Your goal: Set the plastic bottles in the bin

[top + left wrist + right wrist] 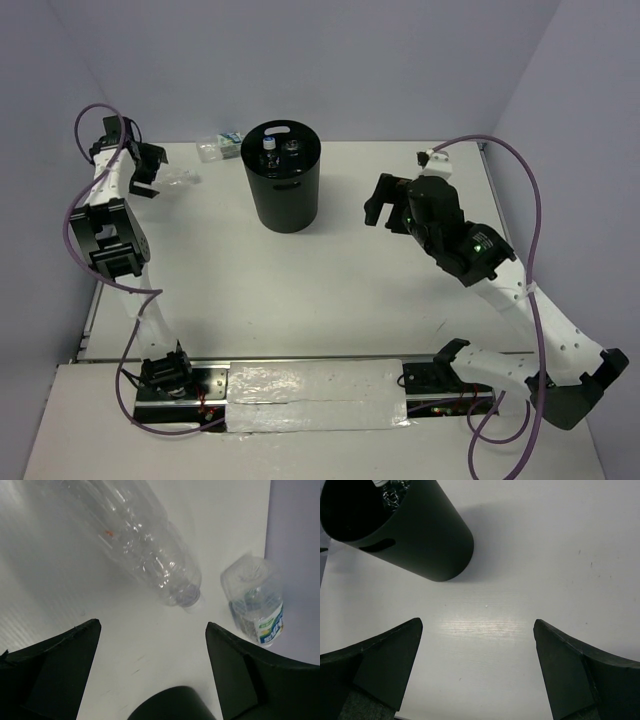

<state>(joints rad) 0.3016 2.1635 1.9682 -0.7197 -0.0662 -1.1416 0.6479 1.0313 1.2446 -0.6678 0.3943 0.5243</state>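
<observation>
The black bin [283, 190] stands at the back middle of the table, with two bottles [270, 150] standing inside it. A clear crinkled bottle [185, 180] lies on the table just right of my left gripper [152, 172], which is open and empty. In the left wrist view that bottle [140, 545] lies just ahead of the open gripper [152, 630]. A bottle with a teal-white label [255, 605] lies to its right, by the back edge [220, 145]. My right gripper [385, 210] is open and empty, right of the bin [415, 535].
The white table [330, 290] is closed in by pale walls at the back and both sides. Purple cables loop beside both arms. A taped strip with the arm bases runs along the near edge.
</observation>
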